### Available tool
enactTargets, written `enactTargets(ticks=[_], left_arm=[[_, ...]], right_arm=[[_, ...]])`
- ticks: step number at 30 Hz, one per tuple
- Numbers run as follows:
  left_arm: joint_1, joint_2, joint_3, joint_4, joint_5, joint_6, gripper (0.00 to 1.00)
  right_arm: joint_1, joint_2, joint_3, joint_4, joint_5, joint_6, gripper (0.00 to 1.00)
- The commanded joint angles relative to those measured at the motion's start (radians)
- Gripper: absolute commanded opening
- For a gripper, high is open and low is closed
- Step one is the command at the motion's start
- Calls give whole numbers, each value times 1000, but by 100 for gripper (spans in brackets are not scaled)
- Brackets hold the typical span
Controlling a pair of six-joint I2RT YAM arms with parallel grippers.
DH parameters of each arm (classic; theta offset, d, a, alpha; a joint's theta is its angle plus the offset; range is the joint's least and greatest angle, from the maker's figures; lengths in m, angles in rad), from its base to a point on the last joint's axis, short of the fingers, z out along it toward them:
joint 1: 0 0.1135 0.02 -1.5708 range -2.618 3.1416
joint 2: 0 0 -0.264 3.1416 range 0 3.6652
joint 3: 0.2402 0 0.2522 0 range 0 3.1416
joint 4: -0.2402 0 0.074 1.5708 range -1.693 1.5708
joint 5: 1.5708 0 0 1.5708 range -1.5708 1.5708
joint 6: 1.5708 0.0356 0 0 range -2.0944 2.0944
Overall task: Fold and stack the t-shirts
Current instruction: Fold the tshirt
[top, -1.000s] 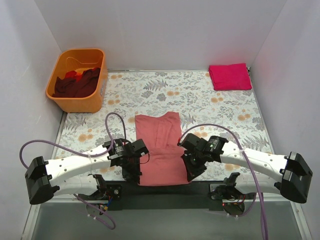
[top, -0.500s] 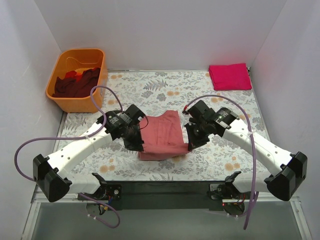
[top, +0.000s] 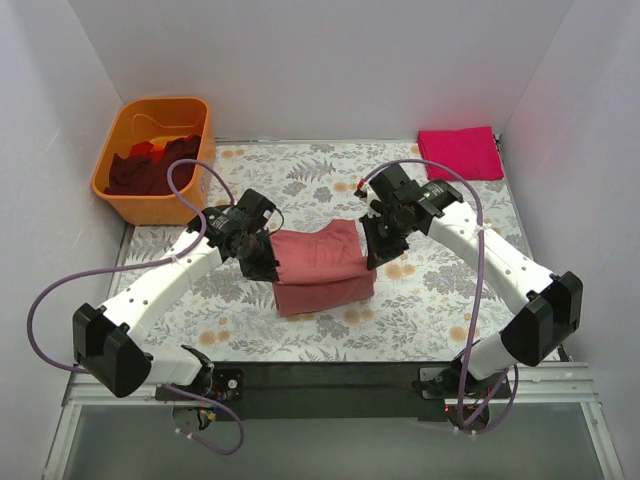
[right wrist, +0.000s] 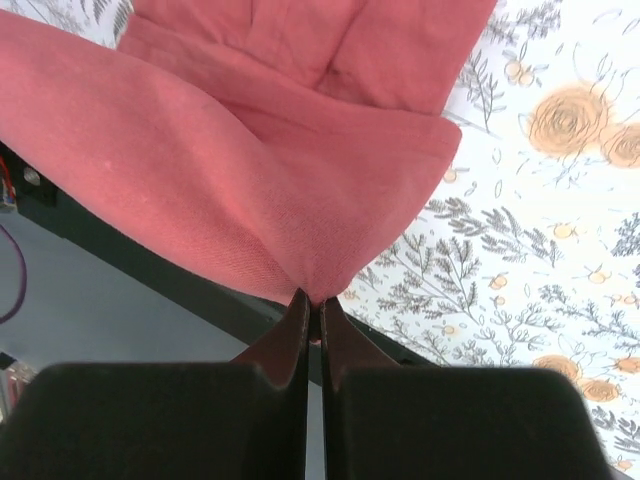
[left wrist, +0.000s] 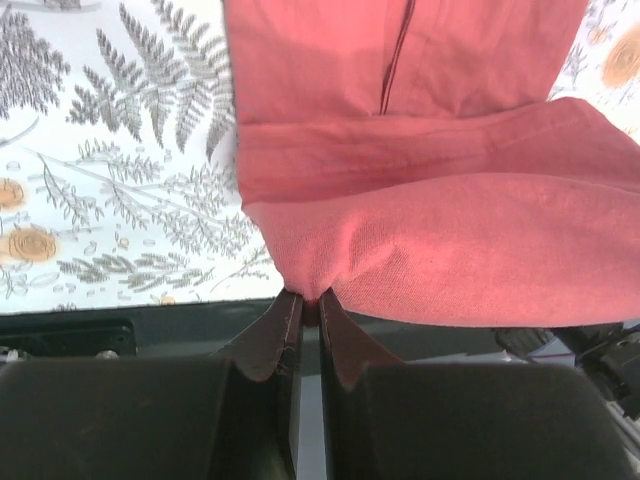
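Seen from above, the fingertips of both arms are hidden under their own black wrist housings and the cloth. The dark maroon and red t-shirts heaped in the orange plastic tub at the far left corner run together, so their number cannot be told. Each wrist camera cuts off most of the garment and shows only one corner of it. Those close views show the grips: the left gripper has its two dark fingers pressed nearly together on a pinch of the dusty salmon-pink cotton t-shirt at its left corner. The right gripper is clamped just as narrowly on the opposite corner, with a peak of fabric bunched at the fingertips. The shirt sits at the middle of the floral-patterned table cover, doubled over on itself, with its upper layer slung between the two grippers above the layer lying flat. Whether the held edge touches the cloth below cannot be made out. A bright magenta t-shirt, folded into a neat rectangle, lies well apart at the far right corner.
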State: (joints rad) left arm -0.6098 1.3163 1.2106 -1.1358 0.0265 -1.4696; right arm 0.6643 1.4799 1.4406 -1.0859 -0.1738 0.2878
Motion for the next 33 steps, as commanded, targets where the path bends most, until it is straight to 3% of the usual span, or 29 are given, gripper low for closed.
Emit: enactTargets(ticks=[1,14,22,33], left_arm=[[44,29,46,42,30,68,0],[238,199,70,212,111,164,0],[288,354,44,332,141,180,0],[331,409,9,429,101,169,0]], right_arm=[[-26,52,92,-20,-29,-56,1],[-129,339,360,-14,-64,-122,1],[-163,545,457,23,-82,-164,1],[-193,674,500,130,-95,-188,1]])
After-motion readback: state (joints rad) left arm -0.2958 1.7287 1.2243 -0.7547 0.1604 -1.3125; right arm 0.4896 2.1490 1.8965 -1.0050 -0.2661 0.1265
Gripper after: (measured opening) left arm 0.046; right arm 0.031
